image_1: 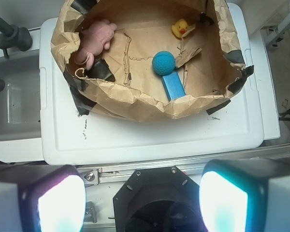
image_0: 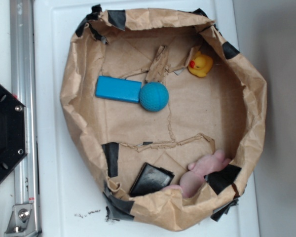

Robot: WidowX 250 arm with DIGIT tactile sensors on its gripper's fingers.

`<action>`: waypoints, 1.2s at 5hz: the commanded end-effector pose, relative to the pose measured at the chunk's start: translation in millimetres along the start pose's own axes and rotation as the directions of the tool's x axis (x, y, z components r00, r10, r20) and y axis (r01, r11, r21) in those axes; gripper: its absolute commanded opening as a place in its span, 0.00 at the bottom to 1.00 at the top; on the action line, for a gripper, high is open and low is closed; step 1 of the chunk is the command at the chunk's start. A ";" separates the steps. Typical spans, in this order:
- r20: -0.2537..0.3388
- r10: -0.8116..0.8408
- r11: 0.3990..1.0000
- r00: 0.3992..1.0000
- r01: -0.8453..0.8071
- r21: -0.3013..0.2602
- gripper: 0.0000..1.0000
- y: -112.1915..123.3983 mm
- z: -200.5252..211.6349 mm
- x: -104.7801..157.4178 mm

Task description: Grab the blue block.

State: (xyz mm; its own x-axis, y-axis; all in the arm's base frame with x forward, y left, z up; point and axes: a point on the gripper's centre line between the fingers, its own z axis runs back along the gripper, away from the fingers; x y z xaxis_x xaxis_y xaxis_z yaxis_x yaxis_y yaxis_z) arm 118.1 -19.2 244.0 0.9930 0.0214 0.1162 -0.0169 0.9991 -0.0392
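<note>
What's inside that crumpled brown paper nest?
The paper nest holds a blue block touching a teal ball, a yellow duck, a black object and a pink toy partly hidden by the rim.

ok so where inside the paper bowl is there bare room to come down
Bare paper lies right of the ball, below the duck, and above the black pad. Crowded: blue block touches the ball; pink toy beside the pad.
</note>
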 end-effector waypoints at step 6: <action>-0.281 -0.325 0.942 0.903 0.335 -0.014 1.00 43.3 -227.4 98.1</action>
State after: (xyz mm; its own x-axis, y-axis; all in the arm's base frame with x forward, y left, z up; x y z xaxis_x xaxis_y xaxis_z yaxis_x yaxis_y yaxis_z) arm 236.7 25.0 22.3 0.9372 -0.2912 -0.1923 0.2910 0.9563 -0.0299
